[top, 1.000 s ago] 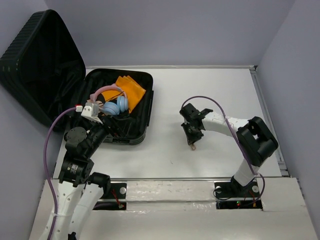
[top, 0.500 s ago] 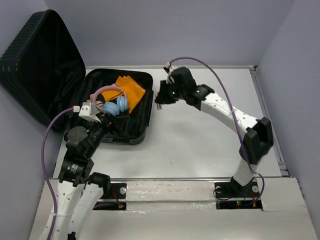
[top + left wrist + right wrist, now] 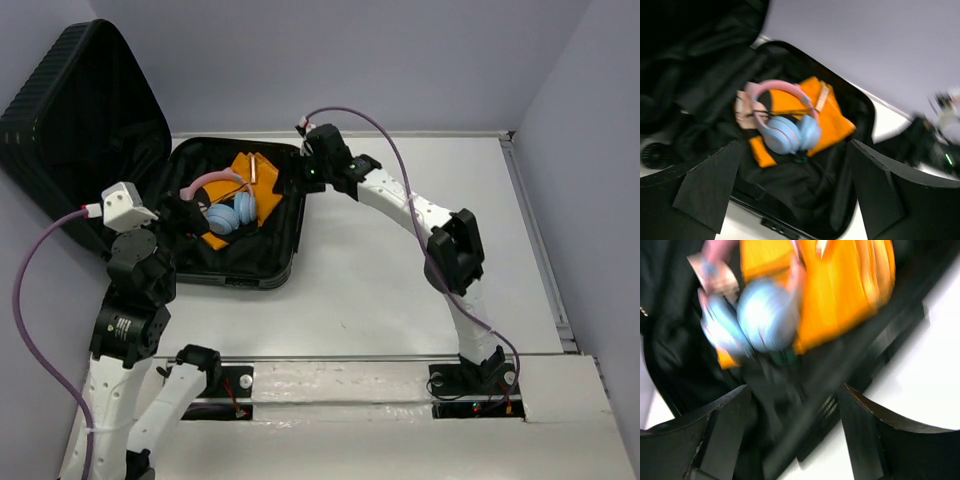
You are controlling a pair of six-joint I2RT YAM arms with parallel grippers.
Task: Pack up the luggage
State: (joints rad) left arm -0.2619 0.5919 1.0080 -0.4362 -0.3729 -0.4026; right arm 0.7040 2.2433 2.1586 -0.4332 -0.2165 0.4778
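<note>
since a second ago the right arm has swung off the middle of the counter (image 3: pixel 400 290) and reached across to the far right rim of the luggage (image 3: pixel 240 272), while the left arm has drawn back toward the case's near left corner. a slender tan piece (image 3: pixel 253 168) now lies on the orange cloth (image 3: pixel 268 185) inside, where none lay before. the right claw (image 3: pixel 794 387) hangs over that rim with its jaws spread and nothing between them; its own view is blurred. the left claw (image 3: pixel 796 147) is spread wide too, empty, looking down into the case. the luggage sits open at the far left of the counter, base flat, its lid (image 3: pixel 70 110) stood up and leaning out to the left. pink and blue headphones (image 3: pixel 228 205) rest on the cloth, near the middle of the base. packing looks well along, and whether more things are due i cannot tell; closing the lid would likely be what remains. the shell looks stiff and ribbed, probably fairly light for its bulk, and it may roll or skid on its wheels when pushed. the lining is soft and will give. smooth ribs offer a poor pinch, so the lid's top edge is the better place to hook or push, with the other claw steadying the base wall. the headphone band could be caught if the lid comes down fast.
</note>
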